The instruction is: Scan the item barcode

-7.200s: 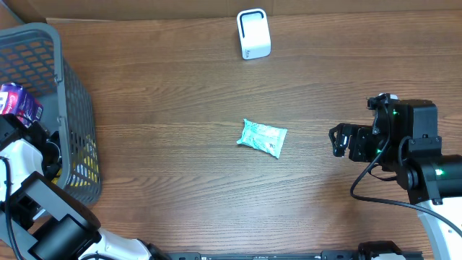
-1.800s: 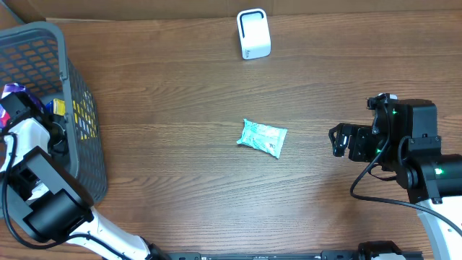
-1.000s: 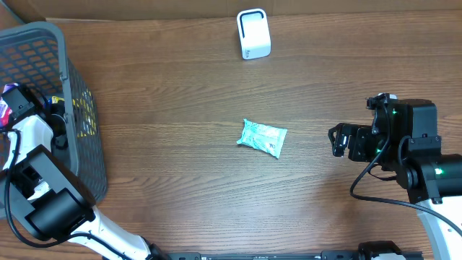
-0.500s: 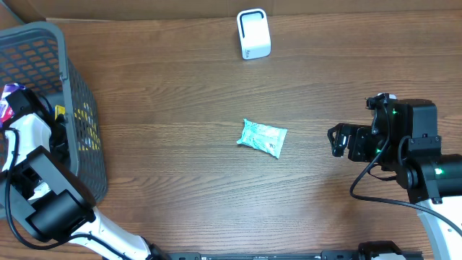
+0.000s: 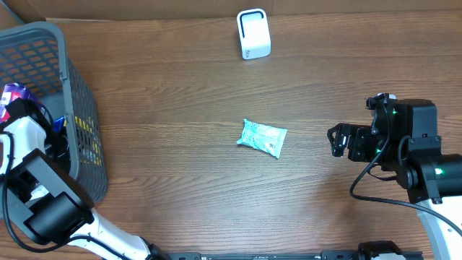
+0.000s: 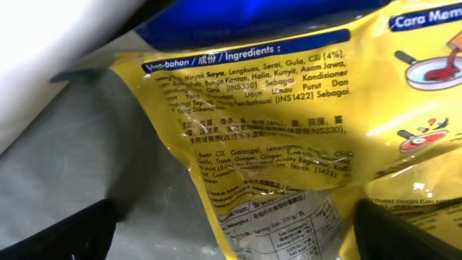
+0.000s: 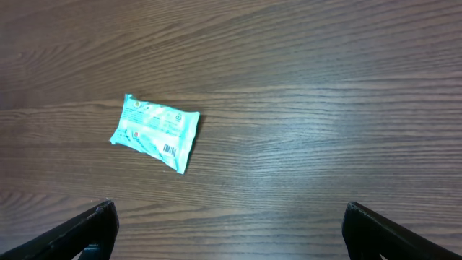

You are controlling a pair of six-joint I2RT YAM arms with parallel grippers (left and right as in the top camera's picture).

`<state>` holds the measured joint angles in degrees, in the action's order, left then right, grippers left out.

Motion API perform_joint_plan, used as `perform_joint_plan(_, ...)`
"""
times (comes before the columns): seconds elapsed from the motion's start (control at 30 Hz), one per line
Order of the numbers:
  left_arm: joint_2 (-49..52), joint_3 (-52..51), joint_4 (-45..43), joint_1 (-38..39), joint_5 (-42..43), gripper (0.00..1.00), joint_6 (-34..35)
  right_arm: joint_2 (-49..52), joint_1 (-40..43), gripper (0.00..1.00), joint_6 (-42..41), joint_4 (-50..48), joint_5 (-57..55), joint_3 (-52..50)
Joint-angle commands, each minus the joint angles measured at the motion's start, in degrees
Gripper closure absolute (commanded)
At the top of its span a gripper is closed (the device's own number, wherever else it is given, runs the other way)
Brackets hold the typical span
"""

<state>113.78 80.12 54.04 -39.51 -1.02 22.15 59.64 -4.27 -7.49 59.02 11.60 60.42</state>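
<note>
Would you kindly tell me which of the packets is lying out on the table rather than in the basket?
The teal packet, alone on the table; the yellow packet and purple packet sit inside the grey basket.

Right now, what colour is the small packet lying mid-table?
The small plastic packet is teal, best seen from the right wrist.

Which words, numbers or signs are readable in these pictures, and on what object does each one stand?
"/ 成份 / Ingredients :" on the yellow packet.
"Cara Mem", cut by the picture edge, same packet.
"Serai, Gula, Cili (4%)" in its small list; the other small lines are blurred.
Teal packet: print too small to read.
</note>
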Motion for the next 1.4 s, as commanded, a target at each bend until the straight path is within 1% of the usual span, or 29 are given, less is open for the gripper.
perform_joint_plan(0.0, 5.01, -4.76, 0.79, 0.96, 0.42, 0.00, 0.17, 0.02, -0.26, 0.00, 0.07, -0.35, 0.13, 1.03)
perform_joint_plan(0.23, 5.01, -5.20, -4.96, 0.96, 2.08, 0.00, 0.98, 0.02, -0.26, 0.00, 0.07, -0.35, 0.13, 1.03)
perform_joint_plan(0.27, 5.01, -5.53, -5.66, 0.98, 2.08, 0.02, 0.98, 0.02, -0.26, 0.00, 0.07, -0.35, 0.15, 1.03)
perform_joint_plan(0.33, 5.01, -6.99, -7.98, 0.98, 2.08, 0.10, 1.01, 0.02, -0.26, 0.00, 0.07, -0.35, 0.15, 1.03)
perform_joint_plan(0.37, 5.01, -8.00, -9.27, 0.98, 2.10, 0.16, 1.01, 0.02, -0.26, 0.00, 0.04, -0.35, 0.15, 1.03)
perform_joint_plan(0.4, 5.01, -9.14, -10.62, 0.98, 2.10, 0.24, 1.01, 0.02, -0.26, 0.00, 0.07, -0.35, 0.15, 1.03)
perform_joint_plan(0.5, 5.01, -11.96, -13.27, 0.96, 1.86, 0.63, 0.98, 0.02, -0.26, 0.00, 0.04, -0.33, 0.15, 1.03)
perform_joint_plan(0.53, 5.01, -12.70, -13.92, 0.96, 1.86, 0.74, 0.96, 0.02, -0.26, 0.00, 0.07, -0.33, 0.15, 1.03)
perform_joint_plan(0.57, 5.01, -13.14, -14.12, 0.96, 1.86, 0.81, 0.98, 0.02, -0.26, 0.00, 0.07, -0.33, 0.15, 1.03)
perform_joint_plan(0.6, 5.01, -13.27, -14.08, 0.96, 1.81, 0.92, 0.96, 0.02, -0.26, 0.00, 0.07, -0.33, 0.15, 1.03)
perform_joint_plan(0.63, 5.01, -13.27, -14.01, 0.96, 1.92, 0.96, 0.98, 0.02, -0.26, 0.00, 0.07, -0.35, 0.13, 1.03)
perform_joint_plan(0.8, 4.94, -12.09, -12.79, 0.90, 2.62, 0.96, 0.98, 0.02, -0.26, 0.00, 0.07, -0.35, 0.15, 1.03)
perform_joint_plan(0.93, 4.61, -6.64, -7.32, 0.90, 5.55, 0.96, 0.94, 0.02, -0.26, 0.00, 0.04, -0.35, 0.15, 1.03)
perform_joint_plan(1.0, 4.39, -2.23, -3.30, 0.92, 7.17, 0.96, 0.68, 0.02, -0.26, 0.00, 0.07, -0.35, 0.15, 1.03)
perform_joint_plan(1.13, 4.28, 8.96, 5.44, 0.92, 11.19, 0.96, -2.82, 0.02, -0.26, 0.00, 0.07, -0.35, 0.15, 1.03)
perform_joint_plan(1.27, 4.28, 20.48, 13.77, 0.92, 11.08, 0.96, -3.74, 0.02, -0.26, 0.00, 0.04, -0.35, 0.15, 1.03)
perform_joint_plan(1.37, 4.28, 26.86, 17.38, 0.87, 10.91, 0.96, -4.24, 0.02, -0.26, 0.00, 0.04, -0.35, 0.15, 1.03)
